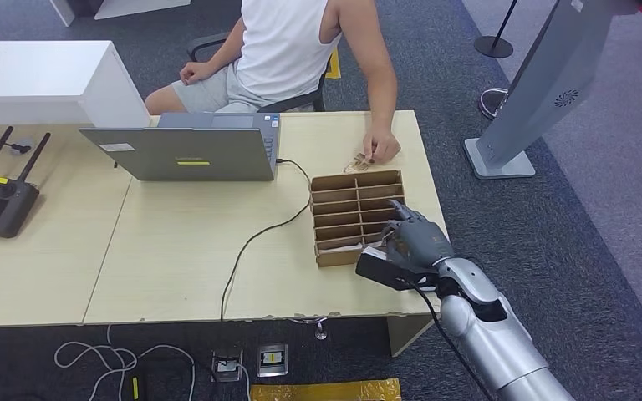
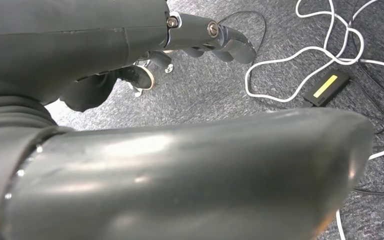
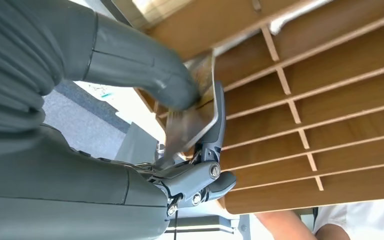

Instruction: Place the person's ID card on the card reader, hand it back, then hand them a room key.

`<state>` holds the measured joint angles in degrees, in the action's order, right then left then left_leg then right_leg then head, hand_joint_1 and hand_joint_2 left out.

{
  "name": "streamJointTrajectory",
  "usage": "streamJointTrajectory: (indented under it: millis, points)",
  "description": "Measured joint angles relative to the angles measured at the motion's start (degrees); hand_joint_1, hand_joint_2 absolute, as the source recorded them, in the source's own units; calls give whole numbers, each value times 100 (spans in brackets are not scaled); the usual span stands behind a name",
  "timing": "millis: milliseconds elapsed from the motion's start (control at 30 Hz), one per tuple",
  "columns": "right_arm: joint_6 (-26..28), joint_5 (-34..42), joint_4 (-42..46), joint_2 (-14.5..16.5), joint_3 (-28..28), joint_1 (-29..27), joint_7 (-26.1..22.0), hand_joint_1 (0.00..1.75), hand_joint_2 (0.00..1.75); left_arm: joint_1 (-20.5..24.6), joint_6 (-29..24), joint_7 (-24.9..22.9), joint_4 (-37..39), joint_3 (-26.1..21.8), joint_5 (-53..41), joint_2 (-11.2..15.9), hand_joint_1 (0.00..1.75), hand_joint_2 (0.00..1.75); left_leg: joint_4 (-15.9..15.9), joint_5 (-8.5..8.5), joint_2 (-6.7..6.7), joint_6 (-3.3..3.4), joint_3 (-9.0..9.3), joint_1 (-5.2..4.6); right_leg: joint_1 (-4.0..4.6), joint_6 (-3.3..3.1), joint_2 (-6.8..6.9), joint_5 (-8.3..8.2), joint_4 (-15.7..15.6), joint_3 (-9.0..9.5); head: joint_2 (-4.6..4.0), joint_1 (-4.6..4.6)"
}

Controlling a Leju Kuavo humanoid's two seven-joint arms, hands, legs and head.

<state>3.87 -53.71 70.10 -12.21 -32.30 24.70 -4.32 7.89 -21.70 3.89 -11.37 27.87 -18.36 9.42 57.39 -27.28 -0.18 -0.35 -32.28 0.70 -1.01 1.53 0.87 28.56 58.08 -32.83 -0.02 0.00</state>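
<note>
Right hand [image 3: 180, 125] pinching a thin, shiny rounded-corner card [image 3: 192, 112] between thumb and fingers, right over the near slots of the brown cardboard slotted organizer [image 1: 356, 215] on the pale wooden surface [image 1: 184, 259]. Looks like the room key pickup. Best to lift straight up, keep the pinch firm, then swing toward the seated person's hand [image 1: 380, 148]. Left hand [image 2: 205, 37] hanging, fingers curled, holding nothing.
</note>
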Motion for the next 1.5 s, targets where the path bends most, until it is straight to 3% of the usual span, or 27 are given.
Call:
streamJointTrajectory:
  millis: [400, 933, 1500]
  points:
    - [15, 109, -98, 2, 0, 5, -17, 167, 175, -5, -1, 0, 0, -2, 14, 16, 0, 0, 0, 0, 0, 0, 0, 0, 0, 0, 0, 0, 0, 1, 0, 0]
    - [123, 175, -182, 2, 25, 74, -57, 175, 175, -4, -15, 17, 0, -42, -119, 8, 0, 0, 0, 0, 0, 0, -1, 0, -1, 0, 0, -1, 0, 1, 0, 0]
    - [-249, 264, 309, -127, 701, 1589, -350, 175, 175, 114, 4, 17, -1, -39, -263, -38, 0, 0, 2, 3, 10, 1, 6, -1, -1, -1, -24, -9, 1, 0, 0, -1]
